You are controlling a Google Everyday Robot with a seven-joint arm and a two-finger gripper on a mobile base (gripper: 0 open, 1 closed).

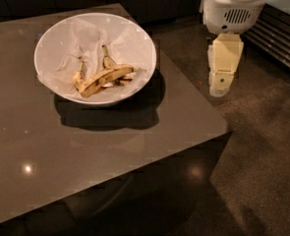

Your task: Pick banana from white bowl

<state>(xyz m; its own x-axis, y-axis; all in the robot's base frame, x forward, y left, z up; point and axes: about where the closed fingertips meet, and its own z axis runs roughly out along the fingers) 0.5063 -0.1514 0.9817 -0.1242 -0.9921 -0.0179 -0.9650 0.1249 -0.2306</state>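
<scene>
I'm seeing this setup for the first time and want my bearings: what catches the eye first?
The big white bowl stands out at the back of the dark table, lined with crumpled paper and holding the long speckled banana. To the right, beyond the table's edge, the cream gripper hangs above the floor, well clear of the bowl.

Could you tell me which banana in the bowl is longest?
The speckled yellow banana lying crosswise in front; the other two are shorter, browner. The gripper hangs right of the table.

Dim overhead light drops the round white bowl's shadow and glare spots on the glossy brown tabletop, the pale cream claw hanging beside its right edge.
</scene>
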